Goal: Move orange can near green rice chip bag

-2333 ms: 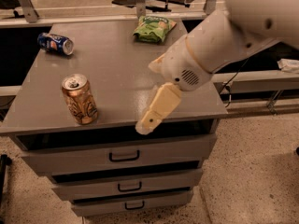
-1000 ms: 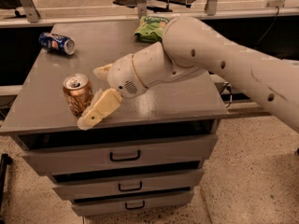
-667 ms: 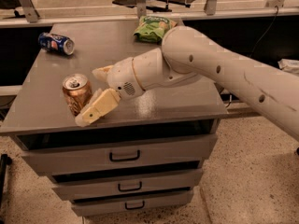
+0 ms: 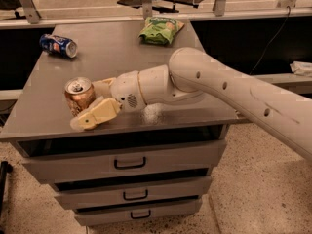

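Note:
The orange can (image 4: 79, 95) stands upright near the front left edge of the grey cabinet top (image 4: 122, 52). My gripper (image 4: 88, 104) is at the can's right side, open, with one cream finger in front of the can and the other behind it, so the can sits partly between them. The green rice chip bag (image 4: 161, 29) lies at the far edge of the top, right of its middle, well away from the can. My white arm reaches in from the right.
A blue can (image 4: 58, 45) lies on its side at the far left of the top. Drawers (image 4: 129, 163) sit below the front edge. Black shelving flanks the cabinet on both sides.
My gripper has swept left across the front of the top to the orange can and now has its fingers on either side of it. The can has not moved.

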Controlling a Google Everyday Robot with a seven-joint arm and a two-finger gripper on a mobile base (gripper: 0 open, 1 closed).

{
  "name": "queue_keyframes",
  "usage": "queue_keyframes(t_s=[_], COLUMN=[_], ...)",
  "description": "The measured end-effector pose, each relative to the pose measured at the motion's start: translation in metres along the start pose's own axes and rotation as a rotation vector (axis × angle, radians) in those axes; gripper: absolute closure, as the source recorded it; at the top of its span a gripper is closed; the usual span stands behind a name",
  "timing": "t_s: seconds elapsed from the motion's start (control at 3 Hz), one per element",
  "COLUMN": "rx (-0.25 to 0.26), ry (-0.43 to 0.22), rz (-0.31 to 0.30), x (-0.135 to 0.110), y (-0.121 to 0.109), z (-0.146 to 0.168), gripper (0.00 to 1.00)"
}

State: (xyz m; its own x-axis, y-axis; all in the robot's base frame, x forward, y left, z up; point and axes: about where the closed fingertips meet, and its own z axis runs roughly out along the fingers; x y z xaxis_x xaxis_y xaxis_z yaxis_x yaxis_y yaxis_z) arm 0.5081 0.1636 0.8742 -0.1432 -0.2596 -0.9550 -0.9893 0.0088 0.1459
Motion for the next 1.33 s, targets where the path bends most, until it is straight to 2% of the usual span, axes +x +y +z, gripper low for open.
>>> queue_keyframes(t_s=[0.33, 0.67, 1.0, 1.33], rx=[0.007, 0.041, 0.104, 0.113], ry=[-0.047, -0.106, -0.156, -0.170], rz=[0.012, -0.016, -0.063, -0.080], x=[0.000, -0.018, -0.047, -0.059], y=[0.001, -0.007, -0.023, -0.026], z=[-0.003, -0.027, -0.073, -0.078], gripper=[0.41, 0.64, 0.87, 1.00])
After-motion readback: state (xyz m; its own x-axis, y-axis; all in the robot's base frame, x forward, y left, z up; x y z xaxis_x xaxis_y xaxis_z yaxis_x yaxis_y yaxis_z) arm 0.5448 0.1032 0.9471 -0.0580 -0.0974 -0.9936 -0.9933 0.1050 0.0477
